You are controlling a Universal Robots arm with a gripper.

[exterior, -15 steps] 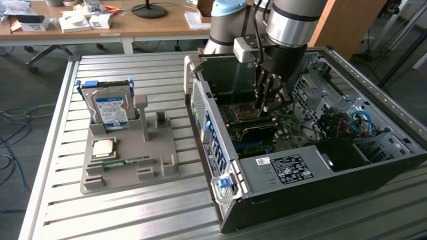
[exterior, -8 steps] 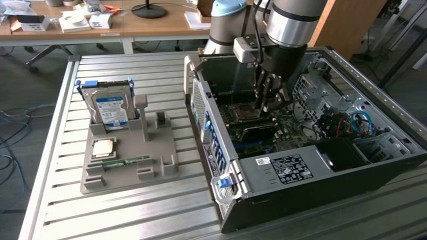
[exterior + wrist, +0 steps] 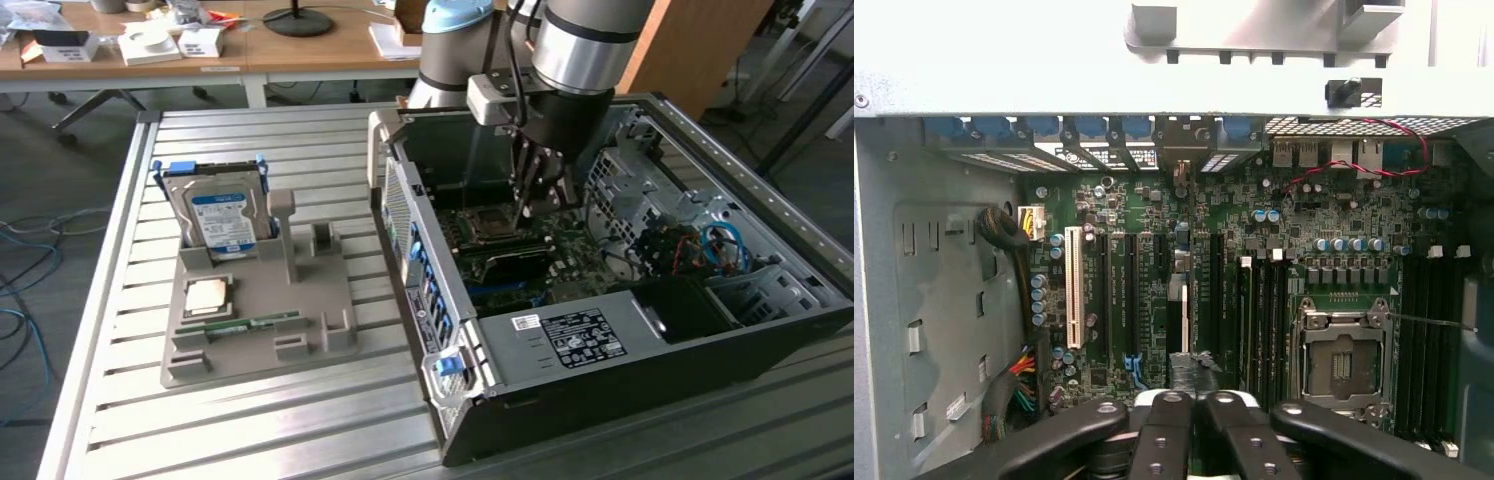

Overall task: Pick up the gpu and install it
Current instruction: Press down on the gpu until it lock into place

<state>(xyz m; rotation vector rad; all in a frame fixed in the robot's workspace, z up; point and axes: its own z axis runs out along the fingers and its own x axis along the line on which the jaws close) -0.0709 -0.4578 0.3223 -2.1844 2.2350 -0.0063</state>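
My gripper (image 3: pixel 535 207) reaches down into the open computer case (image 3: pixel 747 330), over the motherboard (image 3: pixel 1334 230). In the wrist view its two dark fingers are drawn together, and the gripper (image 3: pixel 1194 372) has its black pads meeting. The gpu (image 3: pixel 1180 312) shows edge-on as a thin pale strip. It stands among the expansion slots and runs from the rear panel to just under the pads. The pads sit on or right above its upper edge, and I cannot tell whether they pinch it.
A grey parts tray (image 3: pixel 320 335) lies on the slatted table at the exterior view's left. It holds a hard drive (image 3: pixel 220 218), a processor (image 3: pixel 207 295) and a memory stick (image 3: pixel 240 325). The empty processor socket (image 3: pixel 1344 365) and cable bundles (image 3: pixel 1014 235) flank the gripper inside the case.
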